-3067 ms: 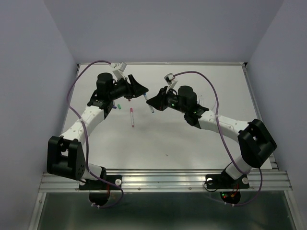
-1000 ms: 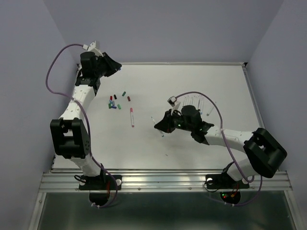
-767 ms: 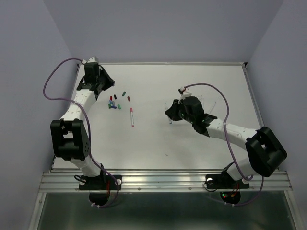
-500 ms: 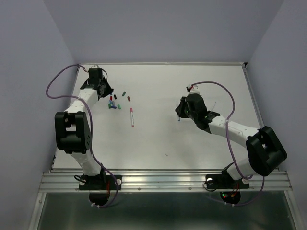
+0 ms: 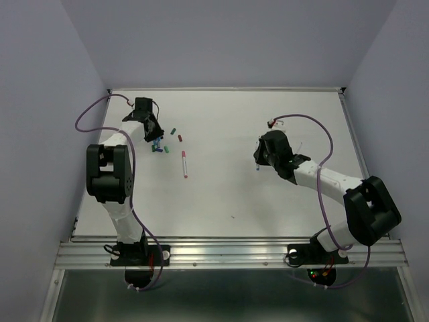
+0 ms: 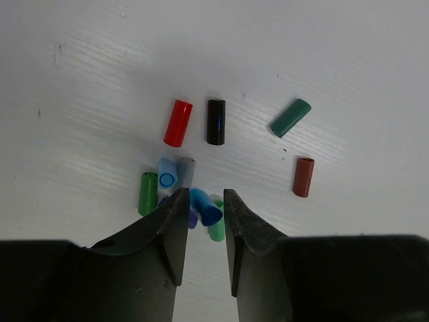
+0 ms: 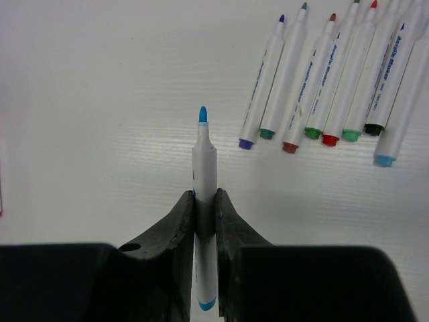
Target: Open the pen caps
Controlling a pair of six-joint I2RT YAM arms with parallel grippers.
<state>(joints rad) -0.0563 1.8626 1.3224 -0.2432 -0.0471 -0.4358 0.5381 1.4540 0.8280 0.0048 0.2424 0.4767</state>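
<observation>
My left gripper (image 6: 204, 193) hangs low over a cluster of loose pen caps (image 5: 161, 145) at the table's far left. Red (image 6: 177, 123), black (image 6: 216, 121), teal (image 6: 291, 117), brown (image 6: 303, 176) and green (image 6: 148, 193) caps lie there. Its jaws stand apart. A blue cap (image 6: 206, 209) sits tilted between their tips, touching the left one only. My right gripper (image 7: 204, 194) is shut on an uncapped blue-tipped pen (image 7: 204, 157), pointing forward. A row of several uncapped pens (image 7: 322, 74) lies just ahead to its right. One pink-capped pen (image 5: 184, 163) lies alone left of centre.
The table's left edge and back wall run close behind the left gripper (image 5: 151, 131). The right gripper (image 5: 259, 159) and its purple cable (image 5: 315, 127) hang over the right middle of the white table (image 5: 221, 194).
The left gripper has come down from the middle of the table to the cap cluster. The right gripper has carried the blue pen rightward and down, towards the row of uncapped pens.
</observation>
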